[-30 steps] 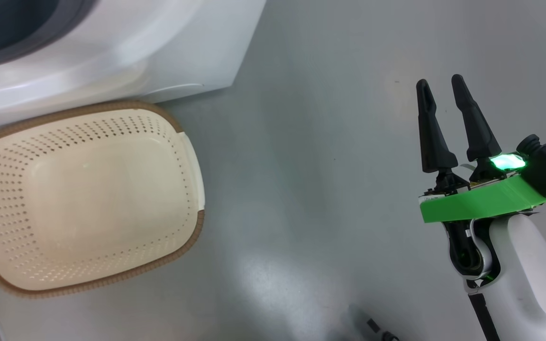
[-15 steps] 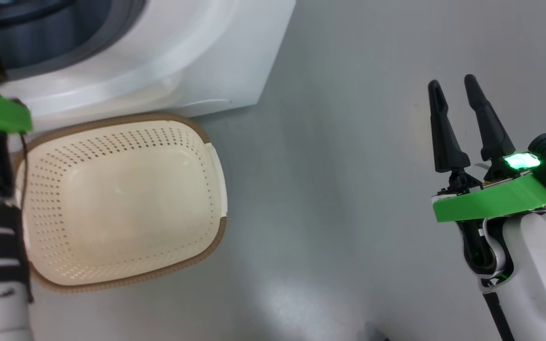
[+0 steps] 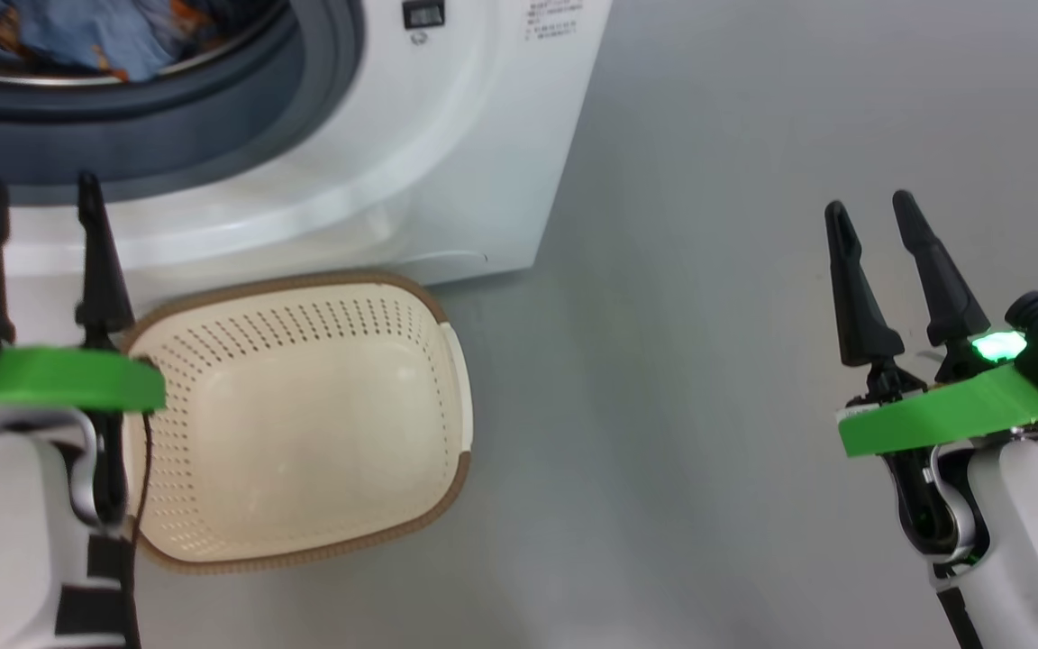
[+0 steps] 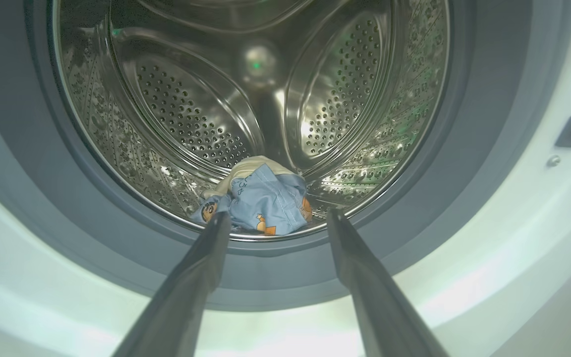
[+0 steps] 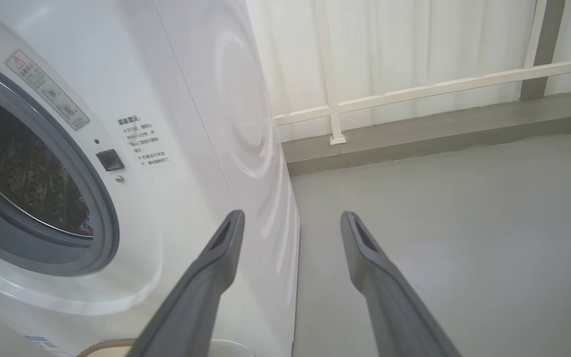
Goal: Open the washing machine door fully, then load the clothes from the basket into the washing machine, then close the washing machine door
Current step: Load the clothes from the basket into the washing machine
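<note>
The white washing machine (image 3: 447,135) stands at the upper left of the head view, its mouth uncovered; the washing machine door is out of view. Blue clothes (image 4: 265,201) with orange prints lie at the front of the steel drum (image 4: 206,109), seen also as clothes (image 3: 104,36) from above. The cream basket (image 3: 303,424) sits on the floor before the machine with nothing in it. My left gripper (image 3: 37,194) is open at the basket's left edge, pointing at the drum; left gripper (image 4: 275,220) holds nothing. My right gripper (image 3: 870,209) is open over bare floor, right gripper (image 5: 290,218) beside the machine's corner.
Grey floor (image 3: 708,315) stretches to the right of the machine and basket. A white railing (image 5: 414,89) and curtain run along a raised grey ledge behind the machine's right side. A dark latch slot (image 5: 109,159) sits on the machine's front, right of the opening.
The head camera has tilted up and shifted, bringing the drum and clothes into view. My left arm has come into the picture at the basket's left. The right gripper stays open.
</note>
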